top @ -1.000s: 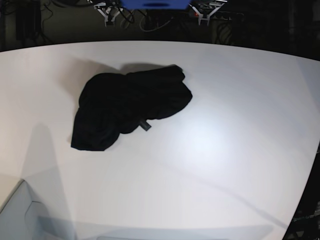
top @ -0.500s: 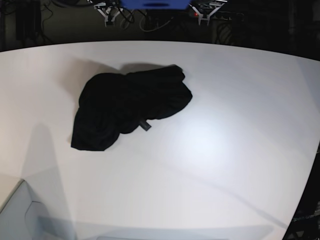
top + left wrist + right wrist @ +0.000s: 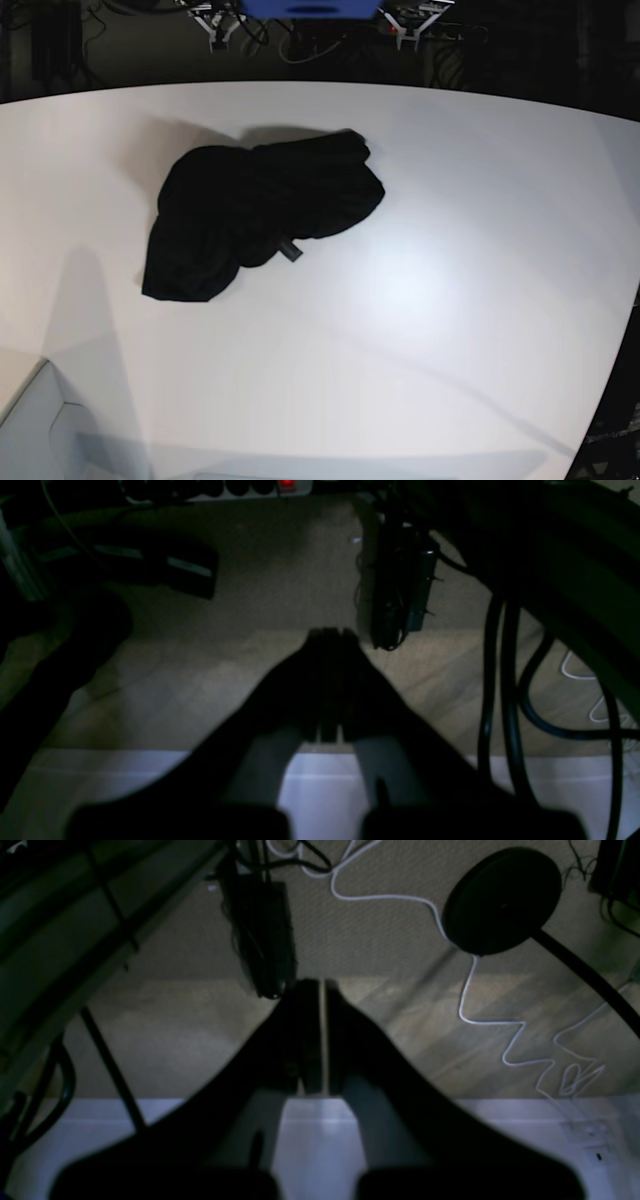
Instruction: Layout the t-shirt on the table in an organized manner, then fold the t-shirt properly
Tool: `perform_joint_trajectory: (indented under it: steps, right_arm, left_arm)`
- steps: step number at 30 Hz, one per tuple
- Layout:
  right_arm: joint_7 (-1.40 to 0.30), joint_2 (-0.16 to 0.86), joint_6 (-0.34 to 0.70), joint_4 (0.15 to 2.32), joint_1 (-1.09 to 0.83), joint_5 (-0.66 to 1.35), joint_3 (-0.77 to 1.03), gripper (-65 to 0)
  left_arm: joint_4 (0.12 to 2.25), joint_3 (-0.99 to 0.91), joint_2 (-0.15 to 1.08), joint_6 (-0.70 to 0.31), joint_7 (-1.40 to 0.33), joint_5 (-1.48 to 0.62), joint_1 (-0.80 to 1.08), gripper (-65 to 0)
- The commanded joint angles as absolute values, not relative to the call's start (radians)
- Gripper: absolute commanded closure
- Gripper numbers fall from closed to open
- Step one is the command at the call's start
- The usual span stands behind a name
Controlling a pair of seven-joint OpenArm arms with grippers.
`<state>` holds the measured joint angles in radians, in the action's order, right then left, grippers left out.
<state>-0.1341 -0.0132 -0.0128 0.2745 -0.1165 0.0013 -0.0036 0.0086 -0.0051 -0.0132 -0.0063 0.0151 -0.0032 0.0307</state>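
The black t-shirt [image 3: 255, 210] lies crumpled in a heap on the white table [image 3: 450, 300], left of centre in the base view, with a small tag [image 3: 290, 250] sticking out at its near edge. Neither wrist view shows the t-shirt. My left gripper [image 3: 330, 632] is shut with nothing in it, hanging over a dim floor beyond the table. The right gripper [image 3: 320, 984] is likewise shut and holds nothing, its fingers pressed together with only a thin slit between them. Both are far from the shirt.
Black cables [image 3: 500, 680] hang to the right of the left gripper. A round black stand base [image 3: 500, 900] and a white cord [image 3: 480, 1005] lie on the floor near the right gripper. My two grippers [image 3: 410, 22] show beyond the table's far edge. A pale box corner [image 3: 30, 420] sits bottom left.
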Motion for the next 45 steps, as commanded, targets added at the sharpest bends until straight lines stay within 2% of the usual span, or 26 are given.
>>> perform_joint_trajectory:
  steps: [1,6,17,22,27,33,39,45]
  right_arm:
    - [-0.14,-0.007,0.002,0.291,-0.14,0.005,-0.005,0.0]
    - [-0.14,0.001,0.002,0.446,-0.251,0.005,-0.007,0.0]
    - [-0.143,0.087,0.005,0.714,-0.487,0.005,-0.005,0.0]
    - [-0.143,0.114,0.005,1.021,-0.664,0.005,0.002,0.0]
    - [-0.151,0.122,0.005,1.371,-0.826,0.005,0.004,0.0]
    - [-0.151,0.113,0.005,1.692,-0.967,0.005,0.051,0.0]
    - [-0.151,0.085,0.005,1.94,-1.001,0.005,0.124,0.0]
    - [-0.151,0.068,0.005,2.009,-0.9,0.005,0.122,0.0]
  left_arm:
    - [0.007,-0.007,-0.002,-0.002,0.008,-0.001,0.053,-0.1]
    - [0.182,-0.007,0.035,-0.002,0.008,-0.001,0.163,-0.1]
    - [0.792,-0.007,0.151,0.004,0.001,-0.002,0.559,-0.1]
    - [1.059,-0.008,0.197,0.004,-0.001,-0.033,0.711,-0.1]
    - [1.297,-0.008,0.282,0.004,-0.002,-0.242,0.837,-0.1]
    - [1.547,-0.007,0.395,0.004,-0.001,-0.435,0.967,-0.1]
    - [1.785,-0.015,0.456,0.004,0.005,-0.483,1.063,-0.1]
    - [1.946,-0.114,0.394,0.004,-0.001,-0.483,1.058,-0.1]
